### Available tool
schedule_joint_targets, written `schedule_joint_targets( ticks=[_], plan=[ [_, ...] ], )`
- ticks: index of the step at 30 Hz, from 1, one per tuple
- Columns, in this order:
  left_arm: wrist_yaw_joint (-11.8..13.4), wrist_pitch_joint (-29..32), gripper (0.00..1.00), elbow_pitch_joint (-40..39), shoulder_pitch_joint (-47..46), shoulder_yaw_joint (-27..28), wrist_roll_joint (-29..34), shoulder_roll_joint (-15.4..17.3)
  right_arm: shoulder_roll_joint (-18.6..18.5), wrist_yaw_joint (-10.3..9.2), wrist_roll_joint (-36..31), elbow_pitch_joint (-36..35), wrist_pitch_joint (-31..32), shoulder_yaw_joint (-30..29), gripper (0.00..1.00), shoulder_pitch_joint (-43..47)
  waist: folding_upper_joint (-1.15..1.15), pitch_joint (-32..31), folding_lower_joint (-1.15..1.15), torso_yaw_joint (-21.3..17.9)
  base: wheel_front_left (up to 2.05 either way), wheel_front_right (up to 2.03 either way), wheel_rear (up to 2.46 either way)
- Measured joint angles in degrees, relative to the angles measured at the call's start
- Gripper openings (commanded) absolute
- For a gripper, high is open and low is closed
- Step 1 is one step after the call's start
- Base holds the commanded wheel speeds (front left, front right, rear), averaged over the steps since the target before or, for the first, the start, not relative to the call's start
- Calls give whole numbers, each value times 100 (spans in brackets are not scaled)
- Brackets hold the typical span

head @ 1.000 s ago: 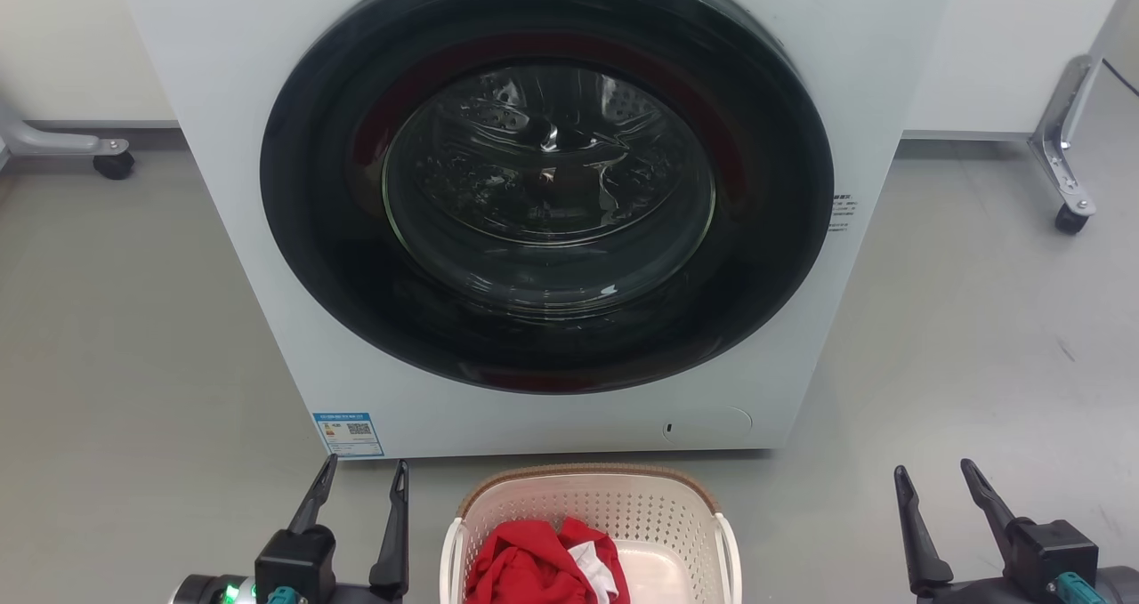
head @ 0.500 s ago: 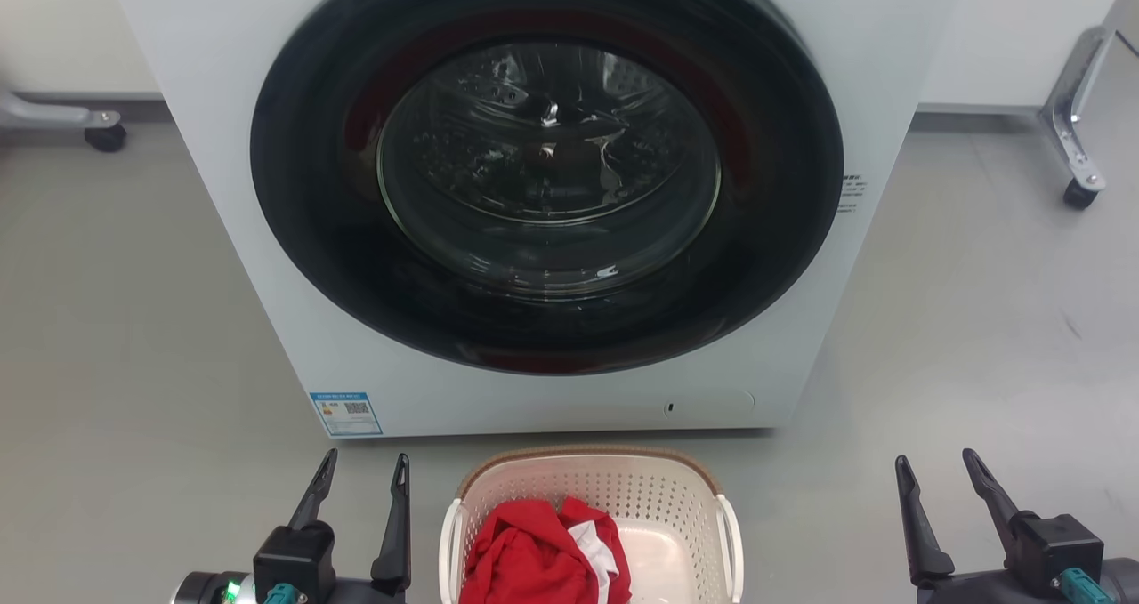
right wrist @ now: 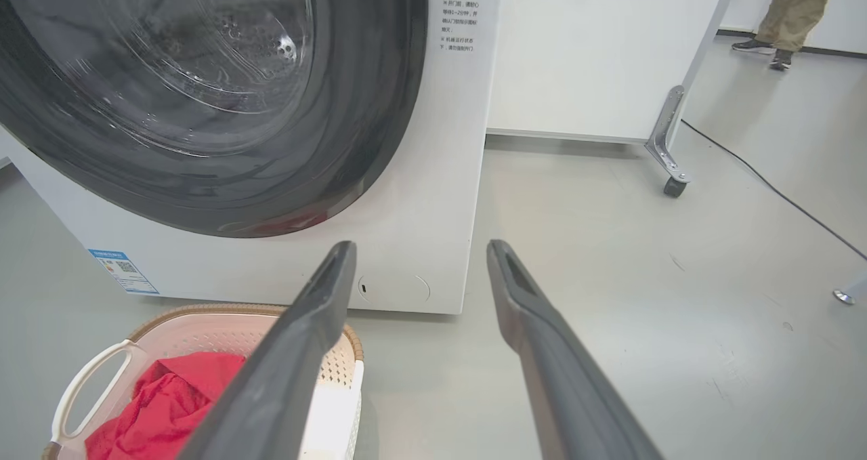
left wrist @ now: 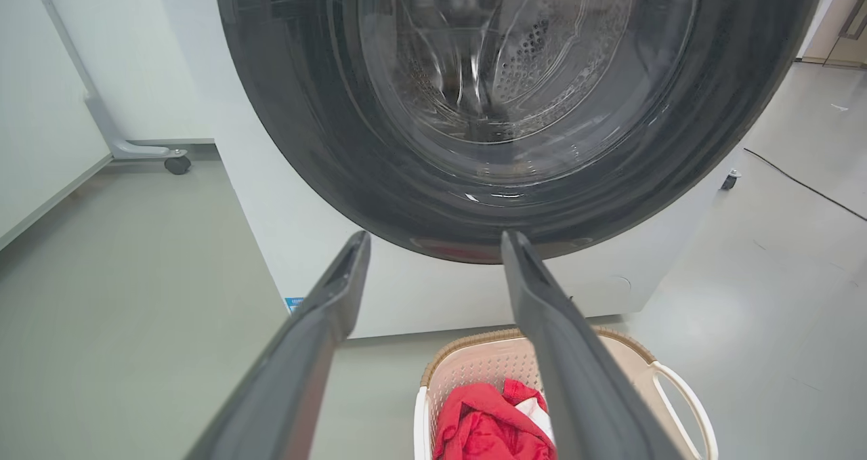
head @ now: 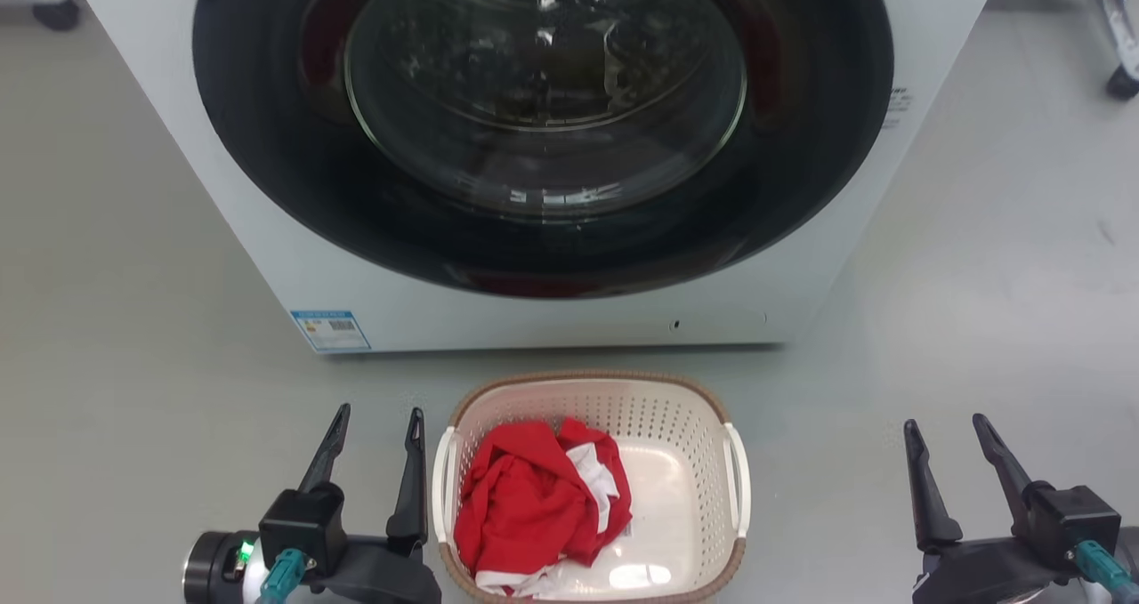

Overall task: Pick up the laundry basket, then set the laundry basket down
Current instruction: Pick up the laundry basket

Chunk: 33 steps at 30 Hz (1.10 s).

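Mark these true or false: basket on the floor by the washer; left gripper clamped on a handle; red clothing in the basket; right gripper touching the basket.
1. The laundry basket sits on the floor in front of the washing machine. True.
2. The left gripper is shut on a basket handle. False: it is open, beside the basket's left side, with nothing between its fingers.
3. Red clothing lies in the basket. True.
4. The right gripper touches the basket. False: it is open and well apart, off to the basket's right.
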Motion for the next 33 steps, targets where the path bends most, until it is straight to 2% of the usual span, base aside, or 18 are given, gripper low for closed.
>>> schedule_joint_targets(
  ticks=[33],
  plan=[
    [-52, -1, 100, 209, -1583, 133, -91, -209, 183, 53, -146, -122, -21, -71, 100, -1388, 0, 2771, 0, -15, 0, 0, 0]
  ],
)
